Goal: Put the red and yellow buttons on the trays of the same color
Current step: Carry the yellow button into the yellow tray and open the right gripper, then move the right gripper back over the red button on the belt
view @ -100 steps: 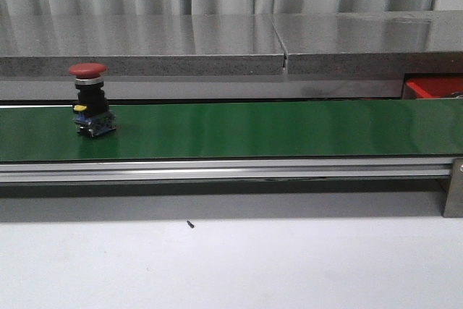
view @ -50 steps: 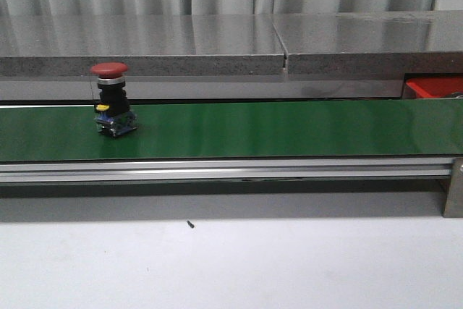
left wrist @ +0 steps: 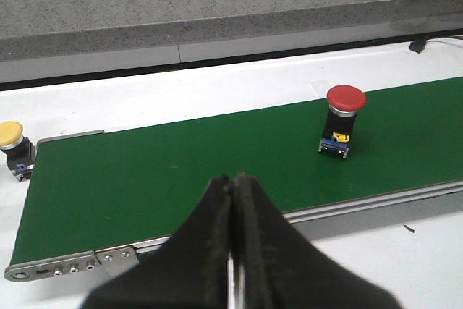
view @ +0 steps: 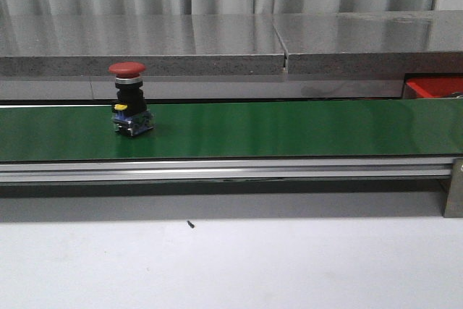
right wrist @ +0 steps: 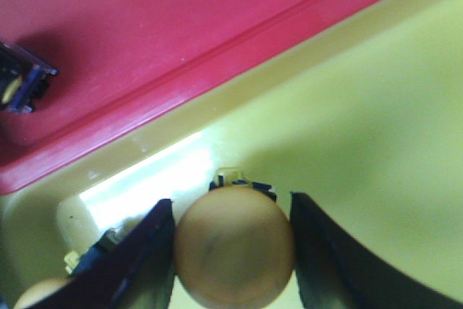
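On my front camera, a red button (view: 128, 70) stands upright on the green belt (view: 289, 128) at left of centre, while a sliver of the red tray (view: 432, 86) shows at the right edge. My left gripper (left wrist: 233, 200) hangs closed and empty over the belt's near edge, a yellow button (left wrist: 13, 144) sitting off the belt's end at far left. My right gripper (right wrist: 233, 240) has its fingers on either side of a second yellow button (right wrist: 233, 244) above a yellow tray (right wrist: 376, 121) beside the red tray.
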Robot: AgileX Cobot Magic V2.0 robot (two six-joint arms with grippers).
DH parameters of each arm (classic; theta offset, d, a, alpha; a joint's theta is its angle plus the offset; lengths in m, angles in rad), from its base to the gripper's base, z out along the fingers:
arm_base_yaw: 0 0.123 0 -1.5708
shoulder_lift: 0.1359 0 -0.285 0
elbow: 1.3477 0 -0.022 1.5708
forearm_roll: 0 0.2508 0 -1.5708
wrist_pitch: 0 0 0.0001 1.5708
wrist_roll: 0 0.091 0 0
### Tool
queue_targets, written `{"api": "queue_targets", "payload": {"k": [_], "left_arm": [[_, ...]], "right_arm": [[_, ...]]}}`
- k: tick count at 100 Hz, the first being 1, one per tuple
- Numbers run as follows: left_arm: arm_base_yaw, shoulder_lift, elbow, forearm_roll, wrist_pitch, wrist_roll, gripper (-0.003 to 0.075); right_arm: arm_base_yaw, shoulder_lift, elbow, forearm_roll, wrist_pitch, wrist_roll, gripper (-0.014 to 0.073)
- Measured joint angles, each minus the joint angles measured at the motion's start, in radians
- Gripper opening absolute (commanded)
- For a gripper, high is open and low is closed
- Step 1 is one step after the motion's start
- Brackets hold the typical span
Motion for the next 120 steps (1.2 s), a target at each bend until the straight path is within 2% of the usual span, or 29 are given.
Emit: {"api": "queue_targets", "payload": {"k": [22,30,37,54,61,96,120], "left_arm": [[0.0,0.0,0.0,0.0,0.0,0.0,-0.0019],[0.0,0.0,0.0,0.0,0.0,0.0,-0.0019],[0.0,0.0,0.0,0.0,0.0,0.0,-0.0019],[0.0,0.0,0.0,0.0,0.0,0.0,-0.0019],[0.0,0.0,0.0,0.0,0.0,0.0,-0.0019],[0.0,0.0,0.0,0.0,0.0,0.0,-0.0019],[0.0,0.0,0.0,0.0,0.0,0.0,-0.0019]], "right_arm": [[0.0,0.047,0.0,0.016,-0.05,0.002,0.0012],[0.0,0.047,0.0,0.018,-0.065,0.002,0.0039],[0.0,0.047,0.0,0.019,-0.07,0.002,0.0123],[0.0,0.048,0.0,0.021,-0.074,0.002,0.0458],[0.0,0.048,0.0,0.021,-0.074,0.002,0.0528],[0.0,0.037,0.0,0.021,-0.074,0.002,0.0534],[0.009,-0.065,0.0,0.021,-0.074,0.002,0.0534]]}}
